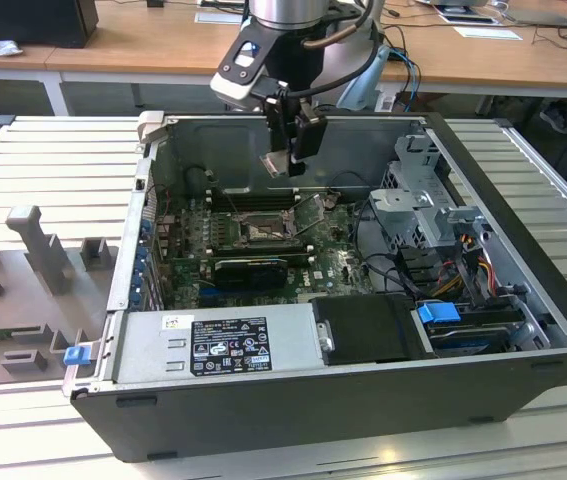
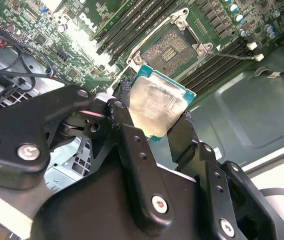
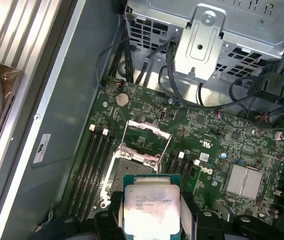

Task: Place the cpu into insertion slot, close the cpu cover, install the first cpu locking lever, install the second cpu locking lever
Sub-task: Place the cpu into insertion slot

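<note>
- my gripper (image 2: pixel 155 109) is clamped on the cpu (image 3: pixel 152 205), one finger on each of two opposite edges, with the chip's metal face turned toward the wrist cameras.
- the cpu hangs in the air above the insertion slot (image 3: pixel 127 175), well apart from it and touching nothing else.
- the cpu cover (image 3: pixel 147 140) stands hinged up at one edge of the insertion slot, so the pin field lies bare.
- as i judge it, this is the first step: the chip is carried over the slot but not yet seated.
- seating it calls for squaring the chip's edges with the slot's frame, a straight, level descent and a gentle release, since the pins look easy to bend.
</note>
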Action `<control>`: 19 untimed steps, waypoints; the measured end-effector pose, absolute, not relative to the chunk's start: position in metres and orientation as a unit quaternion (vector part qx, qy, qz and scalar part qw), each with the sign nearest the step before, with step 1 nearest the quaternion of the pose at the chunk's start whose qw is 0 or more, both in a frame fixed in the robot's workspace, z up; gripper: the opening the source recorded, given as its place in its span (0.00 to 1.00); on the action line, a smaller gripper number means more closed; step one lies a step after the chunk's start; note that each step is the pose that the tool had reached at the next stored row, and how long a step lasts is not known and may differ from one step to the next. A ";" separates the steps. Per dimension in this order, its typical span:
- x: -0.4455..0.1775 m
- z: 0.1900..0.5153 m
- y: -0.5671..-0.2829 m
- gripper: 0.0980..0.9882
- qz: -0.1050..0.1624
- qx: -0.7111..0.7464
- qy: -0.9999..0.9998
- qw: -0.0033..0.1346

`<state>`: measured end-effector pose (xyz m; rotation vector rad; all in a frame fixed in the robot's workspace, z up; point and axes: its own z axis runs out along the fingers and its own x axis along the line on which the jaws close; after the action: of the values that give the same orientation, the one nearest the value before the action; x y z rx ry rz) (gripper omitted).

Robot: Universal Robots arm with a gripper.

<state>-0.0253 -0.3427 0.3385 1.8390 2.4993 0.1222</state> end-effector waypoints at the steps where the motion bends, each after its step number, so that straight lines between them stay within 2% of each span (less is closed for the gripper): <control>1: -0.025 0.338 -0.343 0.50 0.039 0.595 0.802 0.018; 19: -0.025 0.329 -0.343 0.50 0.039 0.622 0.782 0.020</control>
<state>-0.0253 -0.3427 0.3286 1.9302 2.4260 0.1197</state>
